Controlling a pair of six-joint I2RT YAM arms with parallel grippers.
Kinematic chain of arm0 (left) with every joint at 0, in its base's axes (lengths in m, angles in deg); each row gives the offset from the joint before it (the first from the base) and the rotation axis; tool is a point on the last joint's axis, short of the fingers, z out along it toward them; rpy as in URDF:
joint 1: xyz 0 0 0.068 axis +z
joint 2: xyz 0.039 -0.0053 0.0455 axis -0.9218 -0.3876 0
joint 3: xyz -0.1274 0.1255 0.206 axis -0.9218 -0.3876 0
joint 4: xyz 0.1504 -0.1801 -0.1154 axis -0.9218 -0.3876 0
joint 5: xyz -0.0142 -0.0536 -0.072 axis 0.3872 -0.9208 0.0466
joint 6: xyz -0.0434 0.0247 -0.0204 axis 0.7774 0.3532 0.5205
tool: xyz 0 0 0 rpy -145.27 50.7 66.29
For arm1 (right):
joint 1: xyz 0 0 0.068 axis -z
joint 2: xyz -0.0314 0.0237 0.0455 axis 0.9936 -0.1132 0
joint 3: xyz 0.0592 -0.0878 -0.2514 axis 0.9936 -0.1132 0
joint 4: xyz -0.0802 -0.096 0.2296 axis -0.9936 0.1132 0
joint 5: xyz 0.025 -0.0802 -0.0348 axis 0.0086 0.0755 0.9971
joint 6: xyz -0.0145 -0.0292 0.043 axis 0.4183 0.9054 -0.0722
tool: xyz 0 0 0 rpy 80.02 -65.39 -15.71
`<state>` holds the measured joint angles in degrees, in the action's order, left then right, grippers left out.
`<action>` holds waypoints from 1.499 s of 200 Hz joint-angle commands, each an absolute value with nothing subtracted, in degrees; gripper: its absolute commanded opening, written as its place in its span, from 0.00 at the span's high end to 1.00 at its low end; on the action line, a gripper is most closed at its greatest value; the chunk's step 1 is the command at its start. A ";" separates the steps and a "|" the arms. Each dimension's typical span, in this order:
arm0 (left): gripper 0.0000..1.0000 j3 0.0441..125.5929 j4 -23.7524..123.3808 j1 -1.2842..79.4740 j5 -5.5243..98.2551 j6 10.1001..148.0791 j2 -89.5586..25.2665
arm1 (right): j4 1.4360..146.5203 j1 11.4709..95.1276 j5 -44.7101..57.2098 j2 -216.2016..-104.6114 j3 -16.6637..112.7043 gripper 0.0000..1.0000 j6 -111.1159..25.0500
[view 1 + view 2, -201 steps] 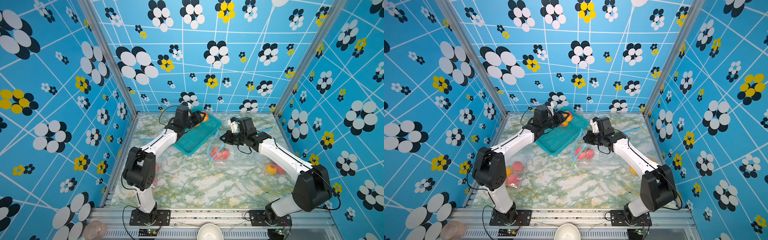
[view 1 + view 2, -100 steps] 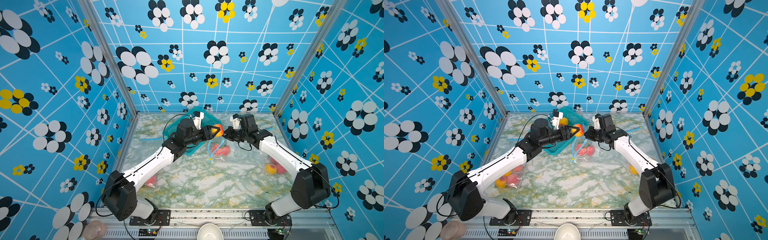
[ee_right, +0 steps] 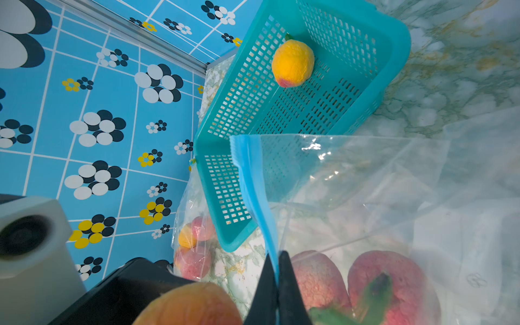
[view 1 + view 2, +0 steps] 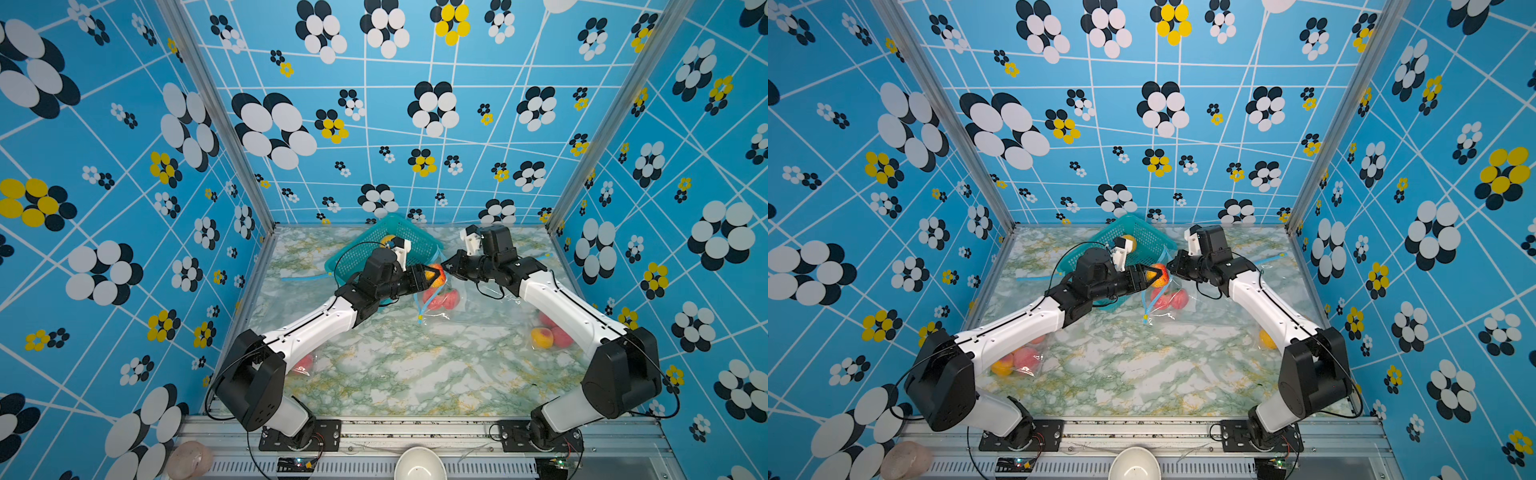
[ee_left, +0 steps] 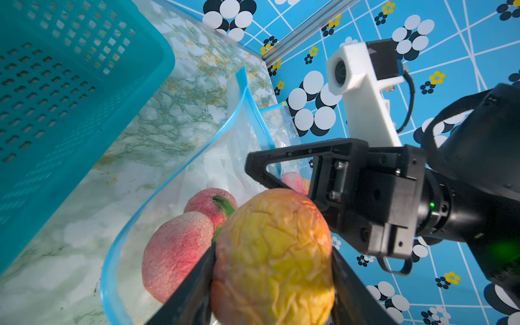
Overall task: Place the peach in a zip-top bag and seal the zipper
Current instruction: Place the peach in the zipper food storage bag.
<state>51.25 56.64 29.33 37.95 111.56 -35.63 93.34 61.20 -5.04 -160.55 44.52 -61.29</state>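
The left gripper [image 4: 433, 273] is gripping the peach [image 5: 273, 259] between its jaws, holding it at the open mouth of the zip-top bag [image 4: 441, 308], toward the far middle of the table [image 4: 415, 365], just right of the teal basket [image 4: 376, 243]. The right gripper [image 3: 277, 281] is pinching the bag's blue zipper strip [image 3: 254, 197] with its jaws closed tight, while two red peaches [image 5: 174, 250] are lying inside.

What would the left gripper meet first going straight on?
Likely the right gripper, shut on the blue rim of the bag just ahead of the held peach; depth is unclear, so it might pass into the bag instead.
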 commanded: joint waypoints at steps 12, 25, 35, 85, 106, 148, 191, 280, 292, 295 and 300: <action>0.42 51.82 55.11 28.44 40.84 109.51 -37.04 | 92.85 61.44 -6.62 -157.23 43.73 1.00 -62.29; 0.42 51.19 55.63 28.43 41.35 109.81 -37.08 | 92.97 61.44 -6.70 -156.89 43.85 1.00 -62.32; 0.42 50.88 55.89 28.48 41.72 109.95 -37.05 | 93.10 61.46 -6.88 -156.72 43.93 1.00 -62.29; 0.41 50.99 55.27 29.04 41.73 109.33 -36.63 | 93.11 60.88 -6.98 -156.69 43.25 1.00 -62.21; 0.41 50.99 55.37 29.01 41.54 109.41 -36.76 | 92.99 60.57 -6.77 -156.53 42.92 1.00 -62.21; 0.41 50.79 55.31 28.99 41.89 109.58 -36.48 | 92.86 60.57 -6.62 -155.87 42.91 1.00 -62.32; 0.41 50.74 54.01 28.96 43.38 108.60 -36.72 | 90.70 60.64 -7.90 -154.88 42.31 1.00 -64.05; 0.41 55.31 46.14 27.08 49.26 101.44 -38.16 | 85.31 60.56 -11.75 -154.57 42.72 1.00 -69.15; 0.39 56.39 45.19 26.62 50.25 100.37 -38.36 | 83.99 60.59 -12.45 -154.75 42.80 1.00 -70.21; 0.39 56.72 44.90 26.47 50.39 100.10 -38.50 | 83.80 60.62 -12.51 -154.81 42.73 1.00 -70.36; 0.38 57.25 44.53 26.29 50.50 99.73 -38.69 | 83.57 60.57 -12.51 -154.93 42.99 1.00 -70.58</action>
